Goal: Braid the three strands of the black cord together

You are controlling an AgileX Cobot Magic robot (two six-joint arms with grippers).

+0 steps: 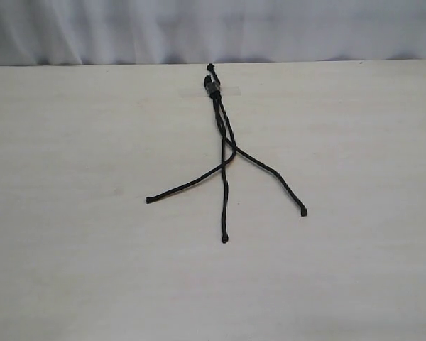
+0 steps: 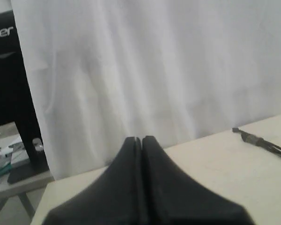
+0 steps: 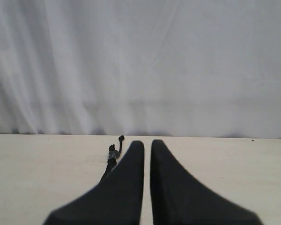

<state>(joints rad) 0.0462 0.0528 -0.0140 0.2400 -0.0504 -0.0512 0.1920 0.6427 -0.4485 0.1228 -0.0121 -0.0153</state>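
1. Bench: a pale, wood-grained surface. A white curtain hangs along its far edge.
2. Black cord: it lies flat on the bench near the middle of the exterior view, with its knotted head close to the far edge. A pale translucent strip lies across the head; I cannot tell what it is made of.
3. Three strands: they leave the head side by side, cross one another a short way below it, then fan out toward the near side. They are loose and not yet braided.
4. Left strand: it curves off to the left of the exterior view and ends well apart from the others.
5. Middle strand: it runs almost straight toward the near edge and reaches nearest of the three.
6. Right strand: it runs diagonally to the right and ends in a small knobbed tip.
7. Left pincer: clenched, with its dark fingers pressed flat together and nothing between them. It sits above the bench, well apart from the cord, whose head shows at the picture's margin. A dark monitor stands off the bench beyond the curtain's edge.
8. Right pincer: clenched on nothing, with only a thin slit showing between its fingers. It points toward the curtain. The cord's head lies on the bench just beside one finger in that picture, and nothing shows them touching.
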